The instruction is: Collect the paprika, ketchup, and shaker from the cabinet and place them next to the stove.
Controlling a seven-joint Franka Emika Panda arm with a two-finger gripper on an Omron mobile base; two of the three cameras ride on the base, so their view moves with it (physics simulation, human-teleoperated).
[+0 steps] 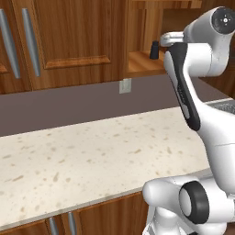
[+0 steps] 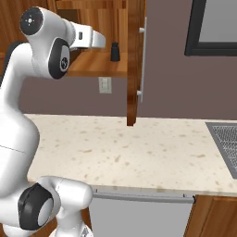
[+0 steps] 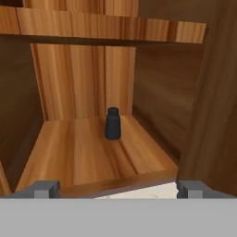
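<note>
A small black-grey shaker point(image 3: 112, 123) stands upright toward the back of the cabinet's wooden shelf point(image 3: 78, 155). It also shows in the open niche in the left base view point(image 1: 154, 50) and the right base view point(image 2: 115, 52). My gripper point(image 3: 118, 189) is open in front of the shelf's edge, level with the shaker and well short of it, with nothing between its fingertips point(image 3: 46, 187). The arm's white hand point(image 2: 92, 39) reaches toward the niche. A corner of the grey stove point(image 2: 226, 139) shows at the counter's right end. The paprika and the ketchup are out of view.
A speckled beige counter point(image 2: 139, 152) runs below the cabinet. A wooden door panel with a metal handle point(image 2: 141, 62) hangs right of the niche. A wall outlet point(image 2: 105, 84) sits under the niche. Cabinets with long handles point(image 1: 20, 41) stand to the left.
</note>
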